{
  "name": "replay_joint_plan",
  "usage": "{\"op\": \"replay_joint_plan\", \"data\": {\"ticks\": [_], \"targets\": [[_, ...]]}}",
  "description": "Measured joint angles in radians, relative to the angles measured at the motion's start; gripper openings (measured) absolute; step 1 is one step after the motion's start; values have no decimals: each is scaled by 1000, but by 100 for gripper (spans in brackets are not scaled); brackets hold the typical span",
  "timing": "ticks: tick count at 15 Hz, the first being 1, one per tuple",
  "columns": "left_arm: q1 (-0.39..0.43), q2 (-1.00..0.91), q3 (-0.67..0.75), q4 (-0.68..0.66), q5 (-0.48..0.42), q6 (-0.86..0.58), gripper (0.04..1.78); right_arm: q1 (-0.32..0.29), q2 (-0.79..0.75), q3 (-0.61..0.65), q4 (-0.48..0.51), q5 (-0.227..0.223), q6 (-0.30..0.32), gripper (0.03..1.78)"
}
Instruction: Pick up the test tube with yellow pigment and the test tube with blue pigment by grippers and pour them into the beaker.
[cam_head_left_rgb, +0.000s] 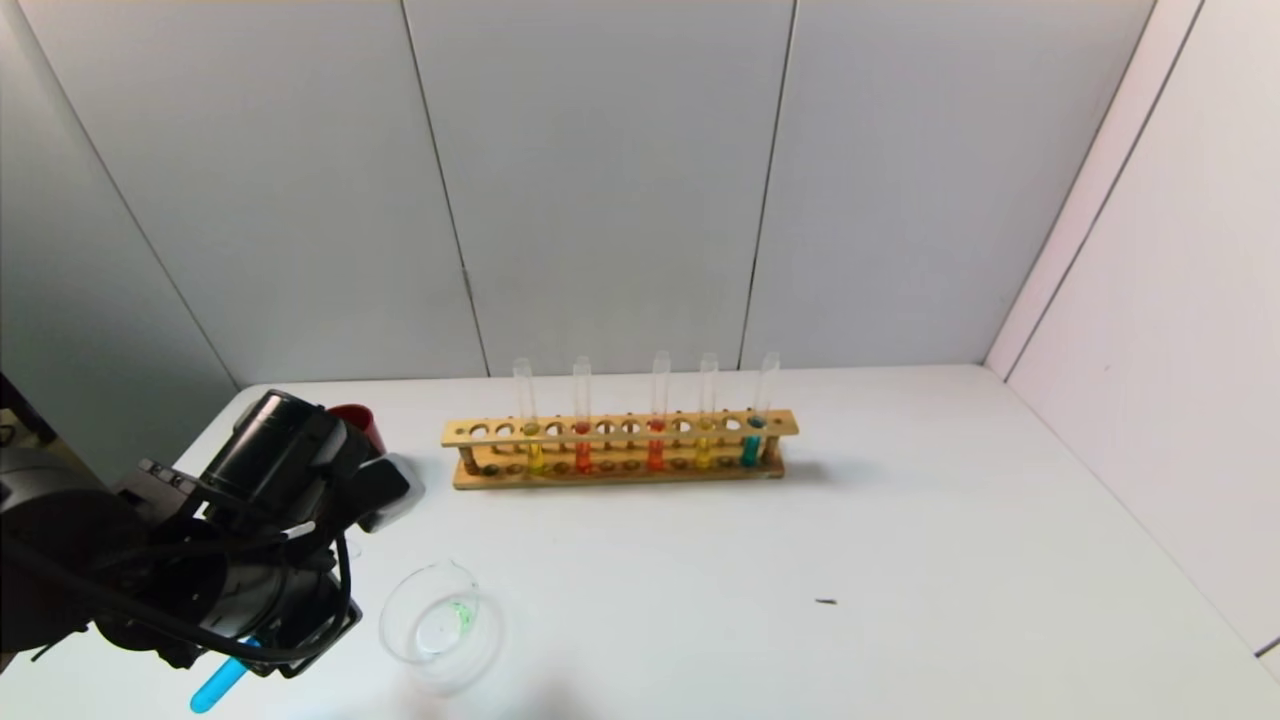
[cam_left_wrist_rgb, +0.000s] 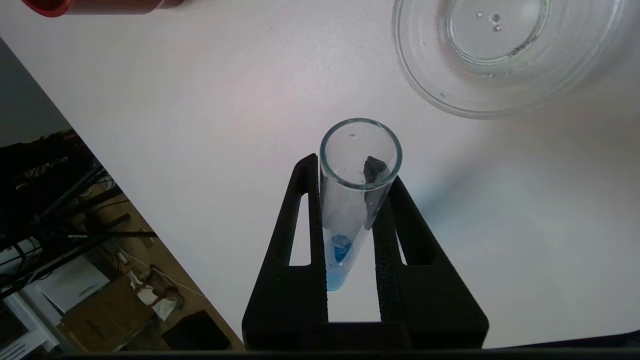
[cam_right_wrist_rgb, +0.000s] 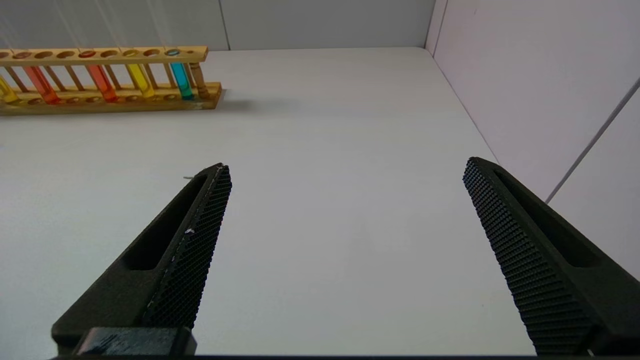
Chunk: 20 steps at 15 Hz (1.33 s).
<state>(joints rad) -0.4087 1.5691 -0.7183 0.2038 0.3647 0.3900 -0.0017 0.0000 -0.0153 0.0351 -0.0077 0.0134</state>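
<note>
My left gripper (cam_head_left_rgb: 290, 625) is shut on the blue test tube (cam_left_wrist_rgb: 350, 215), held between both fingers (cam_left_wrist_rgb: 300, 220) with its open mouth pointing up. A little cyan liquid sits at its rounded end, which sticks out below the gripper in the head view (cam_head_left_rgb: 218, 684). The clear beaker (cam_head_left_rgb: 440, 625) stands just right of this gripper, also seen in the left wrist view (cam_left_wrist_rgb: 430, 85), holding a thin film of liquid. Two yellow tubes (cam_head_left_rgb: 533, 455) (cam_head_left_rgb: 703, 450) stand in the wooden rack (cam_head_left_rgb: 620, 470). My right gripper (cam_right_wrist_rgb: 347, 165) is open and empty, out of the head view.
The rack also holds two orange-red tubes (cam_head_left_rgb: 583, 455) and a teal tube (cam_head_left_rgb: 751, 447). A dark red cup (cam_head_left_rgb: 360, 420) stands behind the left gripper. The table's left edge (cam_left_wrist_rgb: 165, 250) runs close by the left gripper. Walls close in the back and right.
</note>
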Motion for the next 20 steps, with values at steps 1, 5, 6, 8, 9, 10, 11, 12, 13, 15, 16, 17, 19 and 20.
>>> {"op": "replay_joint_plan", "data": {"ticks": [1, 5, 6, 8, 9, 10, 11, 12, 13, 15, 16, 17, 19, 20], "targets": [[-4, 7, 2, 19, 1, 2, 32, 0, 0, 0, 0, 0, 0, 170], [-24, 49, 0, 44, 4, 4, 32, 0, 0, 0, 0, 0, 0, 170], [-26, 61, -2, 44, 4, 5, 32, 0, 0, 0, 0, 0, 0, 170], [-27, 88, -7, 45, 6, 10, 32, 0, 0, 0, 0, 0, 0, 170], [-28, 103, -11, 45, 15, 14, 32, 0, 0, 0, 0, 0, 0, 170], [-28, 122, -20, 45, 33, 16, 32, 0, 0, 0, 0, 0, 0, 170], [-28, 143, -33, 46, 59, 21, 32, 0, 0, 0, 0, 0, 0, 170], [-28, 164, -47, 47, 75, 27, 32, 0, 0, 0, 0, 0, 0, 170], [-28, 185, -62, 47, 81, 30, 32, 0, 0, 0, 0, 0, 0, 170], [-31, 226, -102, 66, 83, 35, 32, 0, 0, 0, 0, 0, 0, 170], [-36, 244, -124, 89, 87, 36, 32, 0, 0, 0, 0, 0, 0, 170], [-46, 260, -142, 116, 99, 36, 32, 0, 0, 0, 0, 0, 0, 170], [-71, 288, -166, 144, 124, 37, 32, 0, 0, 0, 0, 0, 0, 170], [-81, 298, -173, 153, 129, 37, 32, 0, 0, 0, 0, 0, 0, 170]]}}
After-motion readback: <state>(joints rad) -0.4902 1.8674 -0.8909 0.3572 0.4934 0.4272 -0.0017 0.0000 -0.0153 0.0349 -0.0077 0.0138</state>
